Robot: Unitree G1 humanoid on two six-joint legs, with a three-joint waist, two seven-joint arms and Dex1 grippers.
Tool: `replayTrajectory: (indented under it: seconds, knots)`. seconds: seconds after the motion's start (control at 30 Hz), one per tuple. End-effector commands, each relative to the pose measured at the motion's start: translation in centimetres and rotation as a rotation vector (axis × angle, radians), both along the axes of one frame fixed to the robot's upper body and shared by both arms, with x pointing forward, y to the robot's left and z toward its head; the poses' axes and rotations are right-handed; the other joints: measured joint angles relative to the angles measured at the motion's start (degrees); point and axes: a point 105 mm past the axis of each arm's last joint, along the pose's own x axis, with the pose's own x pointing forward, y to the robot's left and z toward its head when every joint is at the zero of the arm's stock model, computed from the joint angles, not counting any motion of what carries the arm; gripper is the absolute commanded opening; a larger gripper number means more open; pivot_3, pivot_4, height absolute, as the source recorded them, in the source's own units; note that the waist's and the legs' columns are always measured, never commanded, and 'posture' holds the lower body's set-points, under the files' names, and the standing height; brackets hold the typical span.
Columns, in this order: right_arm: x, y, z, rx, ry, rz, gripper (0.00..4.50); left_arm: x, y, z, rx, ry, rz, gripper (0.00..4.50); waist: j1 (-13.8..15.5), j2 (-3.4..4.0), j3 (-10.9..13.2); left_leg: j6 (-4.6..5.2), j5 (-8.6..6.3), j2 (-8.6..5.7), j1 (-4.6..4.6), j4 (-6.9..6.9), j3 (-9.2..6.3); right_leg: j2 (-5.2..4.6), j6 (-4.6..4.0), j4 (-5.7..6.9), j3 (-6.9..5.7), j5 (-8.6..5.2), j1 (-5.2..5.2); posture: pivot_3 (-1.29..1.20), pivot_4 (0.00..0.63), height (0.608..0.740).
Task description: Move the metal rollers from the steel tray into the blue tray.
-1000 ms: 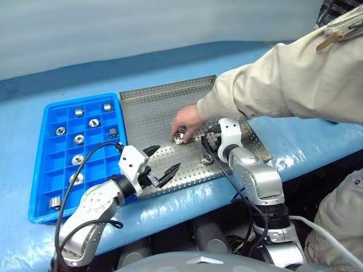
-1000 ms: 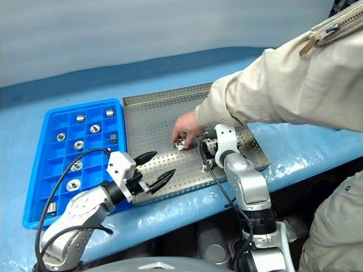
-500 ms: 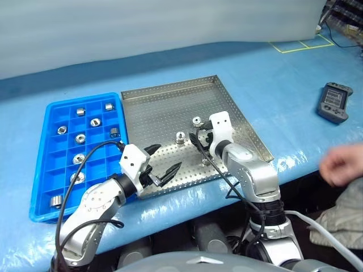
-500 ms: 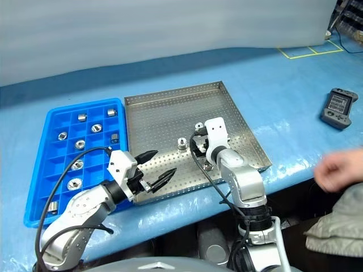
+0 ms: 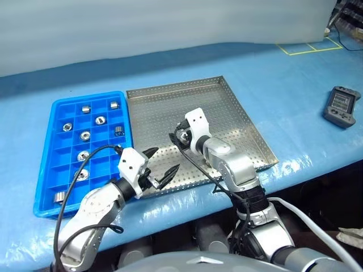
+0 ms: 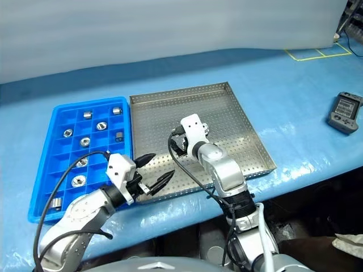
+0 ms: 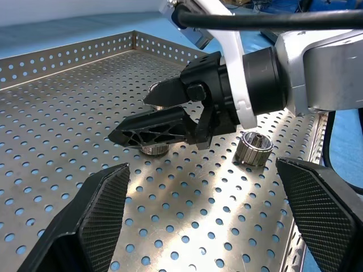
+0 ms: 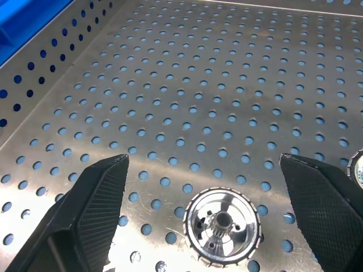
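My right gripper point(image 8: 224, 218) was spread wide, holding nothing, straddling a roller point(image 8: 223, 228) lying bore-up on the steel tray point(image 5: 227, 96), so I judged it lined up for a pinch. A second roller point(image 7: 253, 149) lay just beside it. My left gripper point(image 5: 160, 166) was also spread and idle, parked over the steel tray's 7 o'clock corner, probably to keep out of the right arm's way. The blue tray point(image 5: 48, 187) lay at the steel tray's 9 o'clock, rims nearly touching, several rollers already in cells, many cells free. Perforated floor open toward 12; the low rim was the only obstacle.
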Motion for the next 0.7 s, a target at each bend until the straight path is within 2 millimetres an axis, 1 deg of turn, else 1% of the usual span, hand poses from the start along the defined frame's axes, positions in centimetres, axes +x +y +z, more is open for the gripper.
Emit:
replayTrajectory:
  seconds: [0.03,0.2,0.23,0.27,0.37,0.47,0.5,0.6,0.7]
  knots:
    - [0.7,0.1,0.4,0.008,-0.035,-0.009,4.50,-0.5,-0.4,1.5,-0.029,-0.054,-0.010,4.49,0.3,0.00,0.0,0.00,0.00,0.00,0.00,0.00,-0.01,0.00,0.00,0.00,-0.01,0.00,0.00,0.00,0.150,0.740]
    - [0.6,0.1,-0.8,0.011,0.003,-0.014,4.50,-0.6,-0.3,1.4,-0.031,-0.053,-0.004,4.49,0.8,0.01,0.0,0.00,0.00,0.01,0.01,0.00,-0.01,0.01,-0.02,0.02,-0.02,-0.02,0.01,0.01,0.150,0.740]
    - [0.5,0.1,-1.0,0.006,0.008,-0.013,4.11,-0.6,-0.3,1.4,-0.031,-0.053,-0.002,4.50,0.9,0.01,0.0,0.00,0.00,0.01,0.01,0.00,-0.01,0.01,-0.02,0.02,-0.02,-0.02,0.01,0.01,0.150,0.740]
    - [0.4,0.1,-1.2,0.004,0.010,-0.010,3.95,-0.6,-0.3,1.4,-0.031,-0.052,0.000,4.50,1.0,0.01,0.0,0.00,0.00,0.01,0.01,0.00,-0.01,0.01,-0.02,0.01,-0.02,-0.02,0.01,0.01,0.150,0.740]
    - [0.2,0.3,-1.3,0.013,0.016,0.000,2.98,-0.6,-0.1,1.4,-0.033,-0.054,0.012,4.50,1.2,0.01,0.0,0.00,0.00,0.01,0.00,0.00,-0.01,0.00,-0.02,0.01,-0.03,-0.01,0.01,0.02,0.150,0.740]
    - [-0.1,0.6,-1.2,0.020,0.018,0.010,1.97,-0.5,0.5,1.4,-0.046,-0.064,0.066,4.50,1.4,0.01,0.0,0.00,0.00,0.01,0.02,-0.01,-0.01,0.00,-0.02,0.01,-0.03,-0.02,0.01,0.03,0.150,0.740]
    - [-0.1,0.8,-1.1,0.023,0.016,0.019,1.72,-0.4,0.7,1.4,-0.050,-0.066,0.081,4.50,1.4,0.02,0.0,0.00,0.00,0.01,0.01,-0.02,-0.01,0.01,-0.04,0.01,-0.03,-0.04,0.00,0.04,0.150,0.740]
    - [-0.2,2.2,0.0,0.036,-0.018,0.062,1.72,-0.4,1.3,1.5,-0.062,-0.073,0.130,4.50,1.6,0.02,0.0,0.00,0.00,0.02,0.02,-0.01,-0.03,0.01,-0.06,0.03,-0.06,-0.18,0.01,0.06,0.150,0.740]
    - [-0.1,4.1,2.3,0.068,-0.081,0.122,1.72,-0.3,2.2,1.8,-0.073,-0.101,0.202,4.50,1.7,0.06,0.0,0.00,0.00,0.04,0.03,-0.03,-0.03,0.02,-0.09,0.04,-0.06,-0.17,-0.01,0.09,0.150,0.740]
